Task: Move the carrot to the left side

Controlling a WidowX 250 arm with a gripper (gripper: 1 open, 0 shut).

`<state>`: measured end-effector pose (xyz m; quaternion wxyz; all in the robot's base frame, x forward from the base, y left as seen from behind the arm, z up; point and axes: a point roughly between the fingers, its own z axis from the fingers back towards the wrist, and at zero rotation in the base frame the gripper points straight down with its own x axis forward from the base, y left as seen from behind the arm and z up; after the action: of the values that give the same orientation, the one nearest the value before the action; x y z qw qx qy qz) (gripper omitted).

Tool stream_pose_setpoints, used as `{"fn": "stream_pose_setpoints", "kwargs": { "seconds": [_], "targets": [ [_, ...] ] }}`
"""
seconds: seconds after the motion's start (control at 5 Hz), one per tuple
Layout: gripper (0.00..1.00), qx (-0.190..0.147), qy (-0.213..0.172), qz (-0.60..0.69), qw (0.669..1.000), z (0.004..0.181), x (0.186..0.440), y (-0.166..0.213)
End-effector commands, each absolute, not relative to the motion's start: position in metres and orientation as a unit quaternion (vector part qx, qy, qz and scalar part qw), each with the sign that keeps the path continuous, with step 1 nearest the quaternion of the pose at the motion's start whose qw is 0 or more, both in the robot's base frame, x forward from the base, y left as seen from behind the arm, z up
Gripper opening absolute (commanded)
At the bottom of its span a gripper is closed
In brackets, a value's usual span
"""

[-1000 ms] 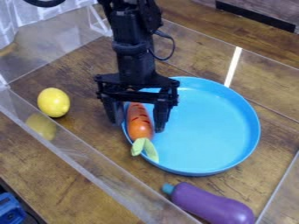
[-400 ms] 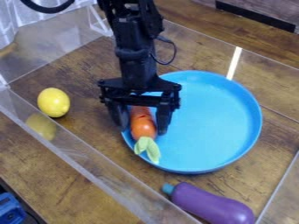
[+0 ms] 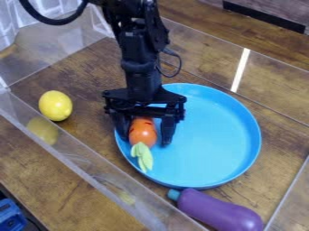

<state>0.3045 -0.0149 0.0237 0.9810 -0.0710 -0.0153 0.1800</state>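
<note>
My pincer (image 3: 144, 130), jaws spread wide and gripping nothing, straddles the carrot (image 3: 144, 134) lying on the blue plate's (image 3: 229, 135) left rim (leafy top nearest the camera); I should close on its orange body before lifting.

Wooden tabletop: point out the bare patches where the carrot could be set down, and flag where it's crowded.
Bare wood lies between the lemon and the blue plate, and in front of the lemon along the clear wall. The plate's right half is also bare. It is crowded at the plate's left edge, where the open end effector straddles the carrot, and near the eggplant.
</note>
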Motion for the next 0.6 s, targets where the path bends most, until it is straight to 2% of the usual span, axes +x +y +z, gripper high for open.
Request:
{"fn": "stream_pose_setpoints", "kwargs": {
  "seconds": [0.0,0.4],
  "targets": [
    [0.0,-0.07,-0.032,0.175,0.982,0.026,0.311,-0.017],
    [0.0,-0.064,-0.06,0.181,0.98,0.06,0.318,0.006]
  ]
}}
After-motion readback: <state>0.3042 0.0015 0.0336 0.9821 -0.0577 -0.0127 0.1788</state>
